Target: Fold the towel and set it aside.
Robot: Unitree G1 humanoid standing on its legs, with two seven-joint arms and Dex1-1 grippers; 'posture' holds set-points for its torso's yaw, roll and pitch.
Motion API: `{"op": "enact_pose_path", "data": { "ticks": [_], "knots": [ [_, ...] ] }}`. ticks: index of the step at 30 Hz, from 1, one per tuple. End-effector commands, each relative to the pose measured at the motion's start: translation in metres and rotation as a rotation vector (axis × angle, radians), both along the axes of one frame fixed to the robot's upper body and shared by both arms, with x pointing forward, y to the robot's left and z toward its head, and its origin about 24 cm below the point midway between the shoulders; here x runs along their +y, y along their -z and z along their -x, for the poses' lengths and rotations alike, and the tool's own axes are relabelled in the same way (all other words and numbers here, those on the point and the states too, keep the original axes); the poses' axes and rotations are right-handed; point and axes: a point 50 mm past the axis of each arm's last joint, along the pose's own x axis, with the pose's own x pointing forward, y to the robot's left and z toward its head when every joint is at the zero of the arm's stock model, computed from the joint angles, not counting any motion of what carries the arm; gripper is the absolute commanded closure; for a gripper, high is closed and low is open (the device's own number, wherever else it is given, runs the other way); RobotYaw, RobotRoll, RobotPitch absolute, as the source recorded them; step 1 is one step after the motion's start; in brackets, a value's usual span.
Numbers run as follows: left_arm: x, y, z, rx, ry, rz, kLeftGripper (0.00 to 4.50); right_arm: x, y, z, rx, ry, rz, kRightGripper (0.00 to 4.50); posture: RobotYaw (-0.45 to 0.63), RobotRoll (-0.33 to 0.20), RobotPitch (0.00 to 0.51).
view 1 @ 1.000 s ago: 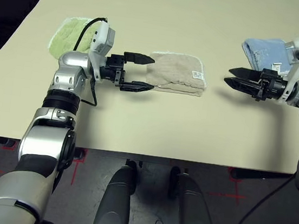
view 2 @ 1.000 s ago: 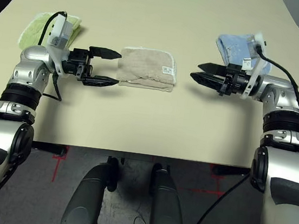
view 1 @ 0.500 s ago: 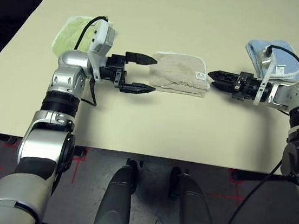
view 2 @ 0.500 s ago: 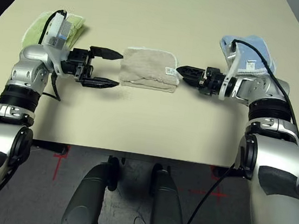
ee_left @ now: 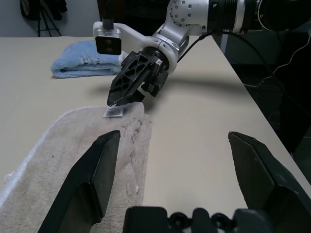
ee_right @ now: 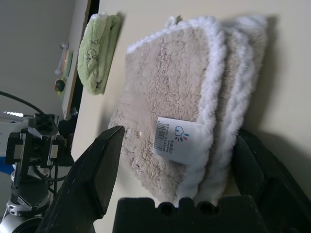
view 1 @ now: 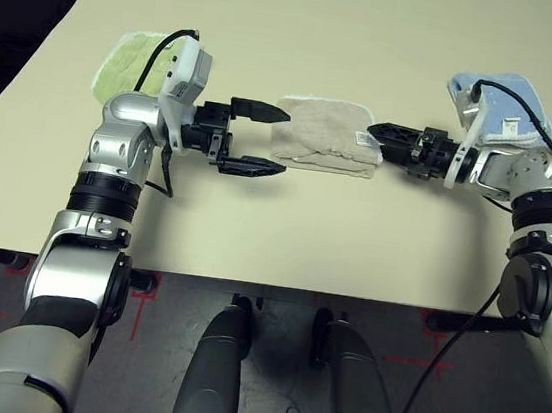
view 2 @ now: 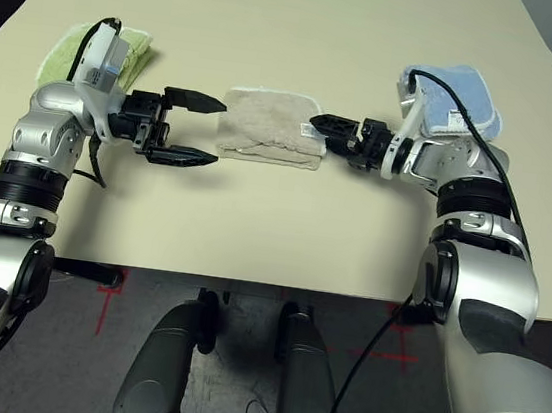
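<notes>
The beige towel point(view 1: 322, 142) lies folded in the middle of the table, white edging around it and a small white label point(ee_right: 177, 141) at its right end. My left gripper point(view 1: 284, 142) stands open at the towel's left end, one finger over that end and one past its near corner. In the left wrist view the towel point(ee_left: 73, 160) lies under one finger point(ee_left: 95, 170), the other over bare table. My right gripper point(view 2: 318, 123) is open, turned on edge, its tips at the label; the right wrist view has the towel's end between its fingers point(ee_right: 102, 160).
A light green folded cloth point(view 1: 130, 63) lies behind my left forearm at the table's left. Behind my right wrist, at the right, rests a light blue folded cloth point(view 1: 506, 99). Bare tabletop point(view 1: 313, 231) stretches to the near edge.
My right gripper has swung left from beside the blue cloth to the towel's right end and rolled onto its edge. The left gripper has barely moved. The towel lies as before.
</notes>
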Motion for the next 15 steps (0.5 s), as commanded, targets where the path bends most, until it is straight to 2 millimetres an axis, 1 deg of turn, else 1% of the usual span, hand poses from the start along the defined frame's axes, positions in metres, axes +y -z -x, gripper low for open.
{"op": "enact_pose_path", "data": {
  "ticks": [1,7,8,10,13,15],
  "knots": [
    [0.0009,0.0015,0.0038,0.001,0.009,-0.014,0.00,0.0084,0.0196,0.0023,0.090,-0.015,0.037,0.04,0.14,0.000,0.284],
    [0.0008,0.0022,0.0046,0.007,0.005,-0.019,0.00,0.0095,0.0191,0.0012,0.083,-0.012,0.037,0.04,0.14,0.000,0.284],
    [0.0006,0.0024,0.0047,0.008,0.005,-0.020,0.00,0.0085,0.0197,0.0011,0.081,-0.008,0.041,0.20,0.14,0.000,0.284],
    [0.0005,0.0029,0.0048,0.010,0.005,-0.021,0.00,0.0074,0.0202,0.0011,0.080,-0.004,0.040,0.62,0.14,0.000,0.284],
    [0.0002,0.0037,0.0050,0.013,0.007,-0.024,0.00,0.0063,0.0191,0.0008,0.074,-0.002,0.033,1.69,0.14,0.000,0.284],
    [0.0000,0.0041,0.0050,0.014,0.009,-0.026,0.00,0.0059,0.0189,0.0007,0.071,-0.002,0.034,2.50,0.13,0.000,0.284]
  ]
}}
